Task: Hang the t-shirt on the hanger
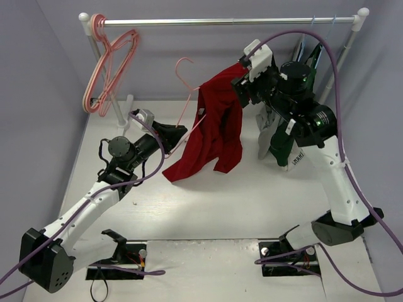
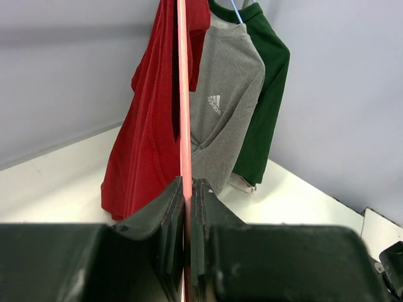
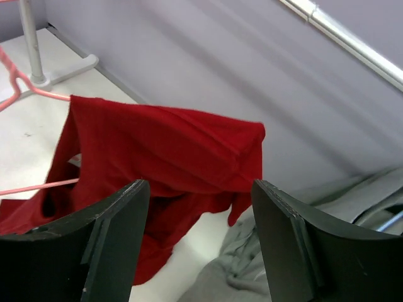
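The red t-shirt (image 1: 217, 126) hangs draped over the salmon-pink hanger (image 1: 186, 75), its hem trailing toward the table. My left gripper (image 1: 178, 133) is shut on the hanger's lower bar. In the left wrist view the gripper (image 2: 187, 189) clamps the pink hanger (image 2: 184, 113), with the t-shirt (image 2: 148, 138) hanging to the left of the bar. My right gripper (image 1: 242, 78) is open at the t-shirt's upper right shoulder. In the right wrist view the gripper (image 3: 200, 185) is spread wide with the t-shirt (image 3: 164, 145) just beyond it, not gripped; part of the hanger (image 3: 25, 88) shows at the left.
A rail (image 1: 220, 21) spans the back, with spare pink hangers (image 1: 107, 56) at its left end. A grey garment (image 1: 267, 135) and a dark green garment (image 1: 286, 151) hang on light blue hangers (image 1: 315, 31) at the right, close behind my right arm.
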You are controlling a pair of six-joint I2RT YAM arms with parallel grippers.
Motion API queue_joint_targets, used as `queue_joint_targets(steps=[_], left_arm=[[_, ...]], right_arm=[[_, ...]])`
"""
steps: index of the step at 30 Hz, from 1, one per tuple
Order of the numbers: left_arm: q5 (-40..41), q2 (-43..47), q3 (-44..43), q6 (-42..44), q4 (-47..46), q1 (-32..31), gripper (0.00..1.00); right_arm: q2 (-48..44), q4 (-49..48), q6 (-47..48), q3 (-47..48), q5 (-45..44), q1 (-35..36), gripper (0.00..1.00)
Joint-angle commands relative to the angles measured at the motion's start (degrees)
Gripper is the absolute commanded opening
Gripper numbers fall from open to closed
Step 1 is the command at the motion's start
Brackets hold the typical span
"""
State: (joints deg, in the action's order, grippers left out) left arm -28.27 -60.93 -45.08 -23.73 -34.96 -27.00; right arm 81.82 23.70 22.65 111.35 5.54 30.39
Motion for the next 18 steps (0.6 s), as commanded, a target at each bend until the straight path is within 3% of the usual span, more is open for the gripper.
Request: queue_joint_targets(steps=[1, 11, 18], left_arm=[[-1.08, 3.09, -2.91, -0.01, -7.67, -0.24, 0.0], [-2.67, 3.8, -5.02, 1.05, -3.1, -0.24, 0.0], [-4.68, 3.53, -7.3, 2.45, 0.5, -0.24, 0.0]], right_arm=[[3.69, -2.7, 6.51, 4.04, 2.36, 0.19, 0.67], [9.23, -3.05, 23.12, 6.07, 10.27, 0.19, 0.69], [9.85, -3.84, 27.09, 2.65, 10.63, 1.95, 0.69]])
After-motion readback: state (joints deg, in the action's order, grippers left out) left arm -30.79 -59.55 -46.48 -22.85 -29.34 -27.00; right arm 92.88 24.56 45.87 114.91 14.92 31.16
